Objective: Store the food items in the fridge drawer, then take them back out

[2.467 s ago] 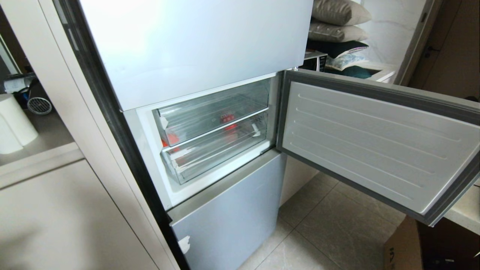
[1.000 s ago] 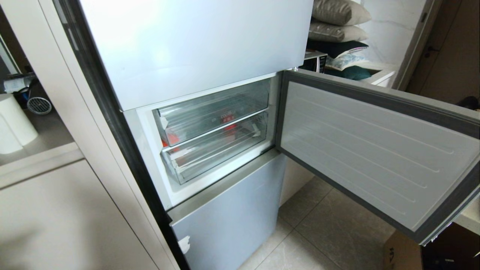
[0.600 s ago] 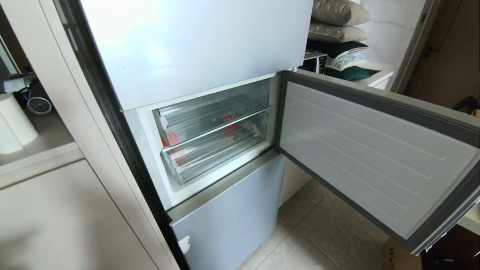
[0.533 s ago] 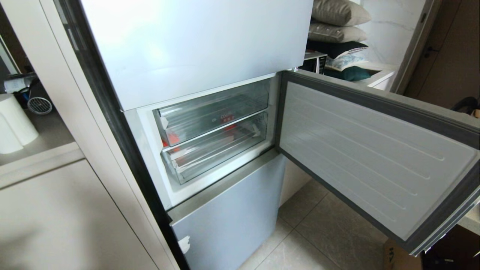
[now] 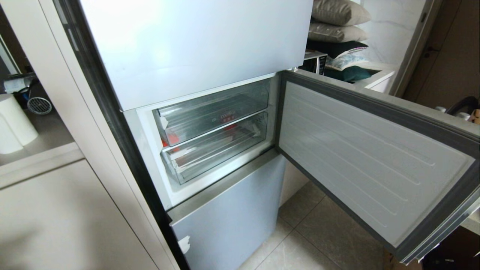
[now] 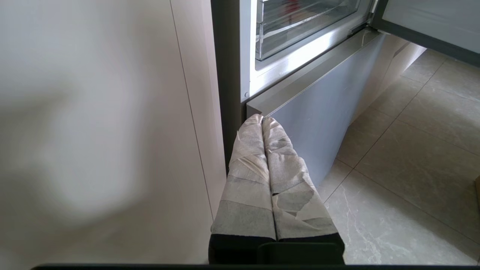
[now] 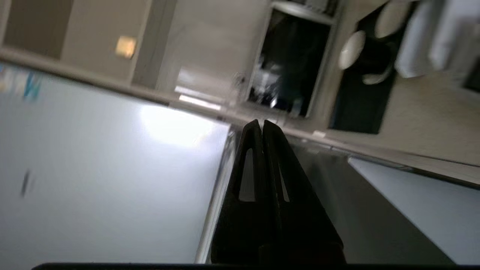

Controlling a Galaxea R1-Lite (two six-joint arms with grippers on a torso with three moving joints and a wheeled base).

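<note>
The fridge's middle compartment stands open in the head view, with its door swung out to the right. Two clear bins sit pushed in, one above the other. The lower one, with a stepped lip, is the fridge drawer. Red-orange food items show blurred through the plastic at the left, and I cannot tell which bin holds them. My right gripper is shut and empty behind the door, by its outer face. My left gripper is shut, parked low by the lower fridge door.
A beige cabinet panel flanks the fridge on the left. Tiled floor lies under the open door. Folded pillows are stacked on a ledge behind it. A cardboard box sits low at the right, mostly hidden by the door.
The open door's free end has swung down and to the left in the head view, nearer to me. A dark curved thing behind the door has come into sight above its top edge.
</note>
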